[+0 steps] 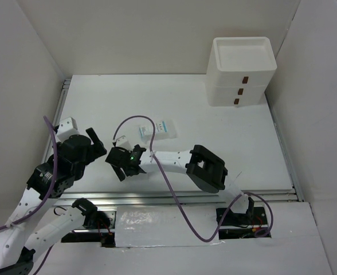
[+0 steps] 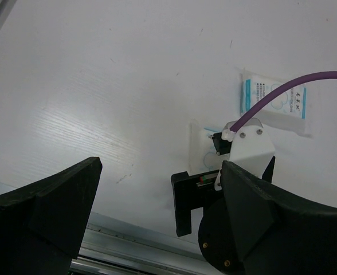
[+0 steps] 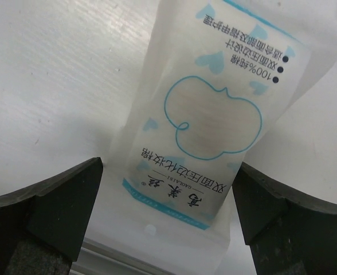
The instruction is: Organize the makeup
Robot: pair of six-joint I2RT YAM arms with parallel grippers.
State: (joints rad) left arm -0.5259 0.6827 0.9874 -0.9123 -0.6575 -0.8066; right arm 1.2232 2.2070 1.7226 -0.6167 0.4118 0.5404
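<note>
Filling the right wrist view, a sachet [image 3: 208,132] shows lettering unreadable overhead.

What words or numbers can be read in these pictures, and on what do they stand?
"100%纯棉": upside down on the sachet in the right wrist view.
"双面压边化妆棉": on the same sachet, nearer its sealed end.
Its large brand characters: "高莱丝"; the small Latin line: hard to read.
Farther sachet, left wrist view: print too small to read.

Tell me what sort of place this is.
Probably a robot test cell: a white table boxed in by plain white panels, a left arm and right arm mounted at its near edge, and a white stacked drawer unit and printed sachets as props.
</note>
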